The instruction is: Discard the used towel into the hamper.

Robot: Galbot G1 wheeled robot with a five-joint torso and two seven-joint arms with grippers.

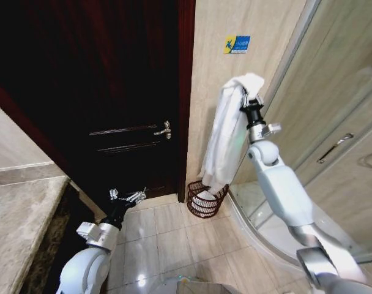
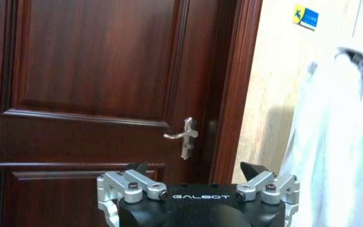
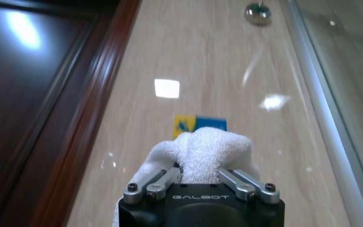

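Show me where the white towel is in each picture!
Head view: the towel hangs long from the right gripper, its bottom end over the hamper.
Left wrist view: the towel hangs along the right edge, past the left gripper.
Right wrist view: the towel is bunched between the gripper's fingers.
Shared landmark: the blue and yellow wall sticker, on the beige wall in every view.

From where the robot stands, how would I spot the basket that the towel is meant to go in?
Find the dark wooden door; right of its frame is a strip of beige tiled wall. At the foot of that strip, on the floor, stands the hamper, beneath the white towel hanging from the right gripper. It is a small reddish-brown wire basket with thin bars.
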